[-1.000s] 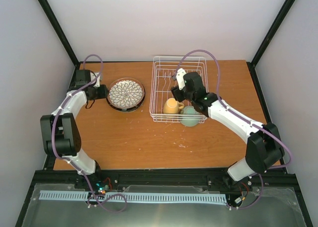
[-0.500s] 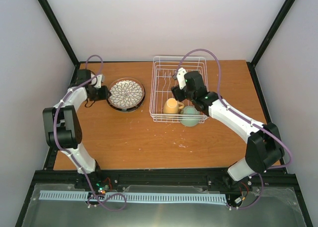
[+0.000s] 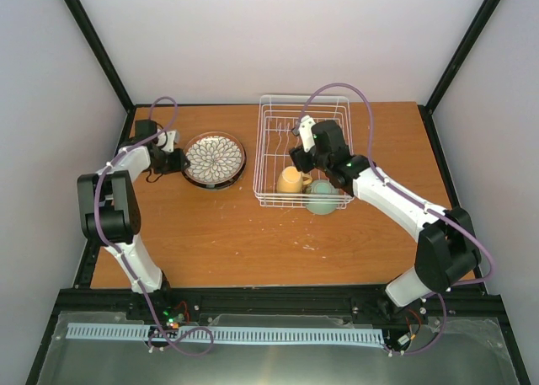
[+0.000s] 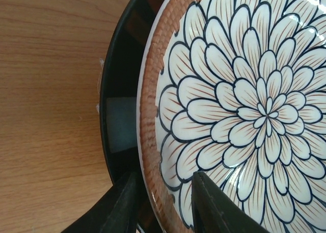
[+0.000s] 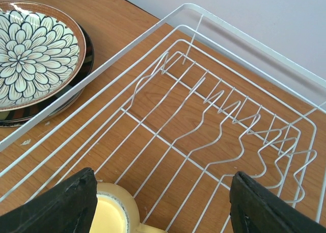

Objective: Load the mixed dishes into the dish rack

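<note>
Left end effector (image 4: 165, 195): fingers straddle the brown rim of the white petal-patterned plate (image 4: 244, 115) at its 9 o'clock edge. Gap is narrow; cannot tell if clamped. Plate lies on a dark-rimmed plate (image 4: 119, 90) on the counter (image 3: 236, 242), at 9 o'clock of the dish rack (image 3: 282, 136).

Right end effector (image 5: 163, 192): spread wide, holding nothing, above the yellow mug (image 5: 109, 215) at the rack's 6 o'clock end. Pale green bowl (image 3: 321, 198) at the mug's 4 o'clock.
</note>
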{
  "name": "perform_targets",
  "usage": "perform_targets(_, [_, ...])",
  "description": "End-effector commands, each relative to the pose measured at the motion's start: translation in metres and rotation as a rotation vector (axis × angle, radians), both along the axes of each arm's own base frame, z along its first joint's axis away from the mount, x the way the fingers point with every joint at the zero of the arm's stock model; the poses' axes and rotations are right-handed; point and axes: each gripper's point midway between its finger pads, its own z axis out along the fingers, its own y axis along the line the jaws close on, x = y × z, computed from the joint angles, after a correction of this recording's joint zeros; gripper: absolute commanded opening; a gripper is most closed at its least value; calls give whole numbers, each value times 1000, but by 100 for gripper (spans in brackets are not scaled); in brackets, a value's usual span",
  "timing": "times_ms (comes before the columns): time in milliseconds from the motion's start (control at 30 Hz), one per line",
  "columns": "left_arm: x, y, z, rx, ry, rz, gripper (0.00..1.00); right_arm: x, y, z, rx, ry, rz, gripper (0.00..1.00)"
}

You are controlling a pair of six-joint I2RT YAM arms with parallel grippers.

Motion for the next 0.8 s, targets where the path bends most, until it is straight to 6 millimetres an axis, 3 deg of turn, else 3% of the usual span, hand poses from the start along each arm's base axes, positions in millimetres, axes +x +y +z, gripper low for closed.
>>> perform_targets(0, [12, 3, 6, 0, -29, -16, 30, 5, 2, 7, 7, -7, 7, 70])
perform_targets(267, [20, -8, -1, -65, -16, -45, 22, 4, 4, 1, 3, 8, 16, 70])
perform_targets(333, [22, -8, -1, -74, -17, -49, 16, 4, 4, 0, -1, 12, 15, 70])
perform_targets(400, [22, -10, -1, -81, -14, -54, 4, 4, 4, -1, -3, 12, 15, 70])
perform_targets(500, [21, -10, 1, -81, -19, -58, 1, 4, 3, -2, -8, 12, 15, 70])
perform_targets(633, [19, -11, 13, -79, -43, -64, 1, 5, 4, -5, -11, 20, 15, 70])
perform_targets(767, [20, -10, 38, -68, -109, -59, 1, 5, 6, -5, 3, 21, 22, 70])
